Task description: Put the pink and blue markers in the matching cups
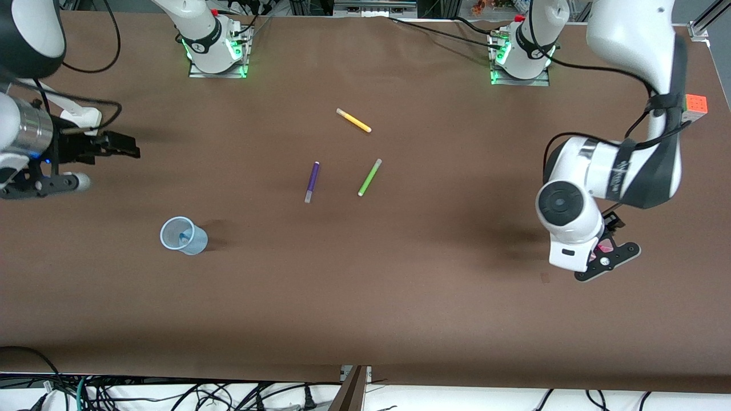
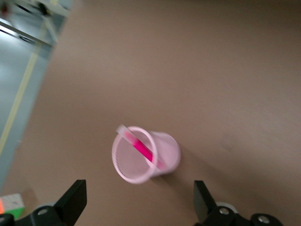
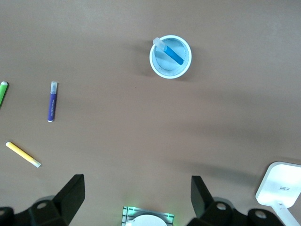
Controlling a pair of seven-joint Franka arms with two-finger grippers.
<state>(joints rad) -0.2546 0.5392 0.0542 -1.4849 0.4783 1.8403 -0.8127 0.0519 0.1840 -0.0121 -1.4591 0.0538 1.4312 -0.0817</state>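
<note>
The pink marker (image 2: 143, 149) leans inside the pink cup (image 2: 164, 157), cap end poking over the rim, as seen from the left wrist view; in the front view that cup (image 1: 604, 247) shows only as a pink sliver under the left arm's wrist, toward the left arm's end of the worktop (image 1: 365, 297). The blue marker (image 3: 170, 52) likewise rests slanted in the blue cup (image 3: 186, 68), which stands upright toward the right arm's end, nearer the front camera than the loose markers.

Judged from this, both placements look done, with nothing left but for the arms to clear away.

The left claw (image 2: 140, 207) hangs over the pink cup, jaws spread wide and empty. The right claw (image 3: 136, 202) sits high over the worktop near the right arm's end, jaws also wide apart, holding nothing.

Three other markers lie flat mid-worktop, well apart from both cups: a purple marker (image 1: 312, 181), a green marker (image 1: 369, 177) beside it, and a yellow marker (image 1: 354, 120) farther from the front camera. A colour cube (image 1: 696, 106) sits at the worktop's edge by the left arm.
</note>
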